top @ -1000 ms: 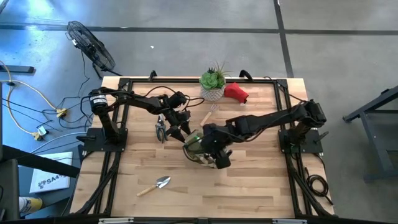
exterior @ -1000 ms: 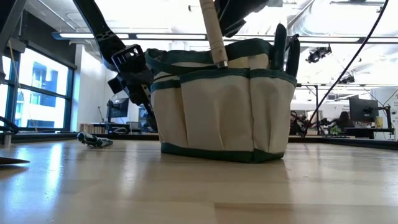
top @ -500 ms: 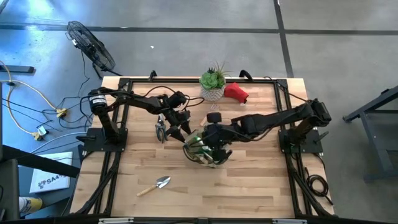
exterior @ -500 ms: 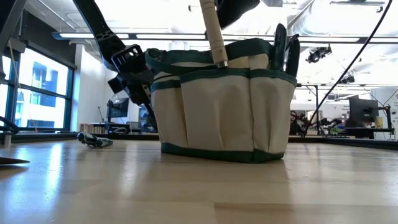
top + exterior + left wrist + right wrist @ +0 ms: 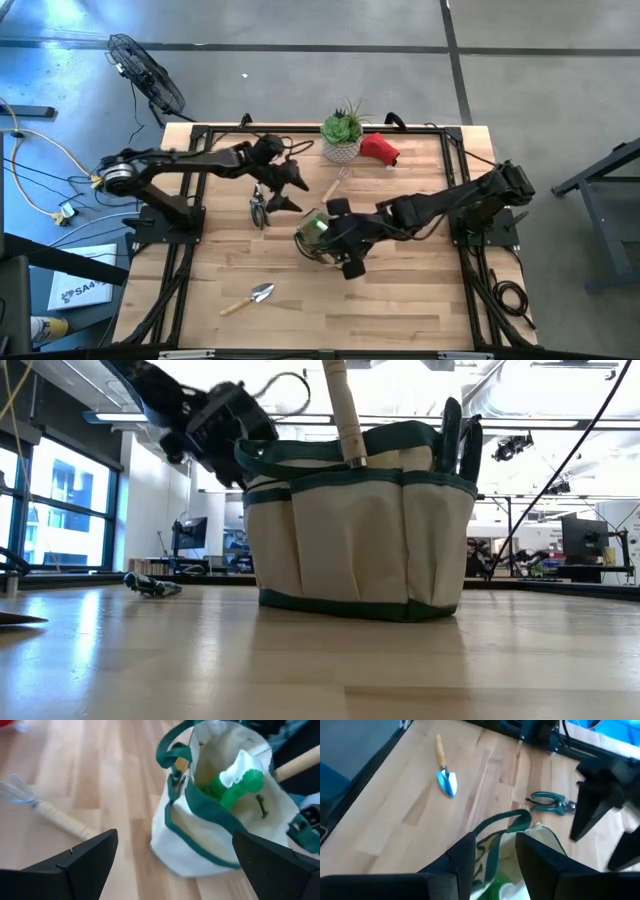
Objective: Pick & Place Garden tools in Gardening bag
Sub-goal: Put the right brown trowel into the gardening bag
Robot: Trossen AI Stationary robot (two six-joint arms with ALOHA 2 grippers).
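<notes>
Partly done: green spray bottle (image 5: 239, 785) and a wooden-handled tool (image 5: 343, 415) inside the gardening bag (image 5: 360, 530). Left outside it: pruners (image 5: 259, 209), trowel (image 5: 253, 297), red soft item (image 5: 380, 148) (beyond the bag). Left gripper (image 5: 175, 862) spread wide above the bag; right gripper (image 5: 492, 852) partly open above the bag.

Overhead, table-level and two wrist views, all sharing the bag (image 5: 322, 234).

The round tan canvas bag with dark green rim (image 5: 318, 238) stands upright mid-worktop, holding a green spray bottle (image 5: 235, 787). Dark-handled pruners (image 5: 259, 208) lie beside it; a wooden-handled silver trowel (image 5: 249, 298) lies apart.
</notes>
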